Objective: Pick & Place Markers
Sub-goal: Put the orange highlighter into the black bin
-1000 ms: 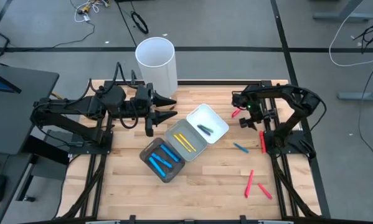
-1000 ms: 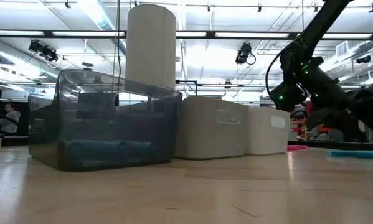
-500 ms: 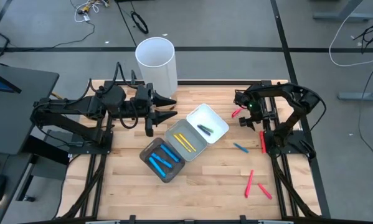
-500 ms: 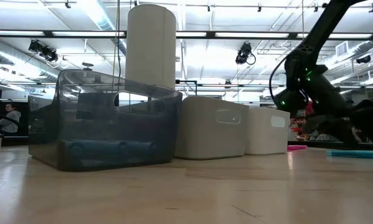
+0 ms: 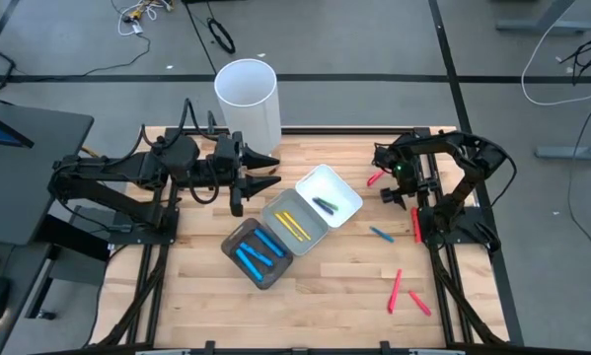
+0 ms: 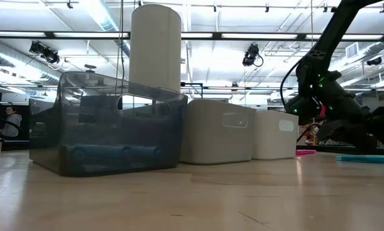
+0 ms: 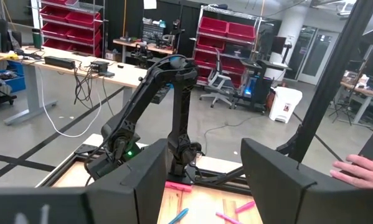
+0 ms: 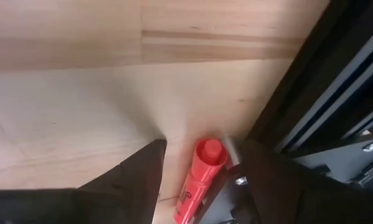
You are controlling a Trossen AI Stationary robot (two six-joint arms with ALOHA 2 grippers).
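Observation:
My right gripper (image 5: 384,183) is open and low over the table's far right, by the arm's base frame. In the right wrist view its fingers (image 8: 139,177) stand on either side of a red marker (image 8: 202,171) lying flat on the wood. More markers lie on the table: a blue one (image 5: 379,234) and three red ones (image 5: 416,224) (image 5: 395,289) (image 5: 419,303). Yellow markers (image 5: 292,224) lie in the grey tray, blue ones (image 5: 258,250) in the dark tray, dark ones (image 5: 325,205) in the white tray. My left gripper (image 5: 263,174) waits open beside the trays. My right gripper points down at the table with the red marker's capped end (image 8: 211,150) in the gap between its fingers. The cap lies close to one finger (image 8: 261,171); I cannot tell whether they touch. The marker lies flat on the table.
A tall white cylinder (image 5: 247,99) stands at the far edge, left of centre. The white tray (image 5: 342,187), grey tray (image 5: 310,240) and dark tray (image 5: 238,237) sit in a diagonal row mid-table. The right arm's black base frame (image 8: 335,81) borders the red marker. A person's hand (image 7: 360,168) shows beyond the table.
My right gripper has moved a little toward the table's right edge and sunk lower toward the red marker by its base. The left arm and the trays have kept still.

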